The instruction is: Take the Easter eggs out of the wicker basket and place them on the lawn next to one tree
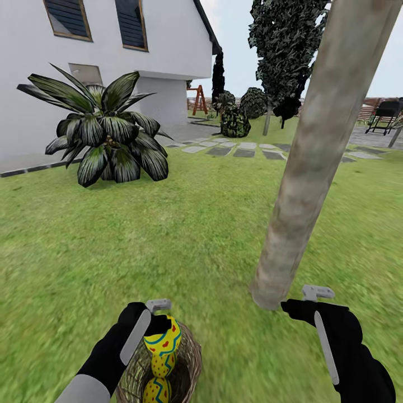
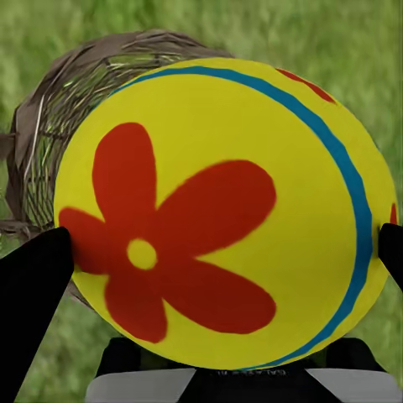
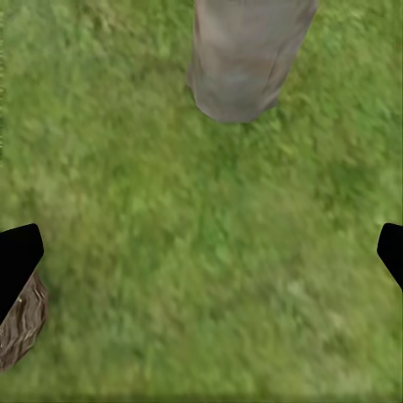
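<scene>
Wide lawn point(image 1: 184, 235) all around, mottled green, running back to a white house point(image 1: 112, 50) and a row of grey stepping stones point(image 1: 246, 150). Big dark palm bush point(image 1: 109, 134) by the house wall, dark cypress point(image 1: 285, 50) and bushes further back.

Thick grey-brown trunk of the tree point(image 1: 313, 157) leaning up through the right half of the head view, base planted in the grass just ahead of the right arm. Same trunk base point(image 3: 243, 59) ahead in the right wrist view, grass between it and the fingers.

Down at the bottom edge, the basket point(image 1: 187, 364), brown wicker, sitting on the grass near the tree's foot. Two eggs inside: one point(image 1: 163, 364) upper, one point(image 1: 157, 390) lower (partly cut off by the frame edge).

Third egg point(image 1: 163, 337) lifted above the basket rim, clamped in the left gripper point(image 1: 154, 327). Up close in the left wrist view: yellow egg point(image 2: 222, 214), red flower, blue band, a dark fingertip point(image 2: 34, 285) pressed at each side, basket point(image 2: 59, 117) behind it.

Right gripper point(image 1: 305, 305) hovering over grass beside the trunk base, jaws spread wide, nothing between them; black fingertips point(image 3: 18, 256) at both edges of the right wrist view.
</scene>
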Controlling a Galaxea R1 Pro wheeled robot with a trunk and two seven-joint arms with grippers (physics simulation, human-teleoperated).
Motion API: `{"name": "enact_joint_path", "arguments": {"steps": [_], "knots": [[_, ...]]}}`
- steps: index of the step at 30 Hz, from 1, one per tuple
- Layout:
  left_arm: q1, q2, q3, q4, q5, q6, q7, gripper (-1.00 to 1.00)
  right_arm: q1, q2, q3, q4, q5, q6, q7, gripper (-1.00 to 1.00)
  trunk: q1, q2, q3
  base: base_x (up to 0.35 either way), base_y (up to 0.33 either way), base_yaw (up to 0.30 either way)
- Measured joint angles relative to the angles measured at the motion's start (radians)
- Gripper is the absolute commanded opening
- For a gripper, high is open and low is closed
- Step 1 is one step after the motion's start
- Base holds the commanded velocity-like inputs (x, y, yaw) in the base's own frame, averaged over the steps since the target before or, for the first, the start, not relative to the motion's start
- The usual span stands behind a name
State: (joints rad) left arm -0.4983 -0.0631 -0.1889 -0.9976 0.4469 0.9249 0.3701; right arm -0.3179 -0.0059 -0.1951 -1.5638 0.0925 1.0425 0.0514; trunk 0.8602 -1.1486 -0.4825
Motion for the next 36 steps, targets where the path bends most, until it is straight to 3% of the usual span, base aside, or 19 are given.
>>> {"name": "enact_joint_path", "arguments": {"steps": [9, 12, 15, 19, 23, 36], "knots": [[0.002, 0.000, -0.001, -0.014, 0.001, 0.005, 0.000, -1.00, 0.000, 0.000, 0.000, 0.000, 0.000, 0.000, 0.000, 1.00, -0.035, 0.063, 0.028, 0.000, 0.000, 0.000], [0.034, 0.000, -0.001, -0.089, 0.001, 0.037, 0.001, -1.00, 0.000, 0.000, 0.000, 0.000, 0.000, 0.000, 0.000, 1.00, -0.046, 0.084, 0.038, 0.000, 0.000, 0.000], [0.104, -0.001, -0.002, -0.228, -0.001, 0.065, 0.018, -1.00, 0.000, 0.000, 0.000, 0.000, 0.000, 0.000, 0.000, 1.00, -0.058, 0.105, 0.047, 0.000, 0.000, 0.000], [0.156, -0.001, -0.003, -0.339, 0.001, 0.074, 0.072, -1.00, 0.000, 0.000, 0.000, 0.000, 0.000, 0.000, 0.000, 1.00, -0.073, 0.133, 0.060, 0.000, 0.000, 0.000], [0.196, -0.001, -0.005, -0.417, 0.001, 0.075, 0.088, -1.00, 0.000, 0.000, 0.000, 0.000, 0.000, 0.000, 0.000, 1.00, -0.085, 0.154, 0.069, 0.000, 0.000, 0.000], [0.214, -0.001, -0.015, -0.455, 0.000, 0.067, 0.092, -1.00, 0.000, 0.000, 0.000, 0.000, 0.000, 0.000, 0.000, 1.00, -0.084, 0.154, 0.069, -0.030, -0.072, 0.000]]}}
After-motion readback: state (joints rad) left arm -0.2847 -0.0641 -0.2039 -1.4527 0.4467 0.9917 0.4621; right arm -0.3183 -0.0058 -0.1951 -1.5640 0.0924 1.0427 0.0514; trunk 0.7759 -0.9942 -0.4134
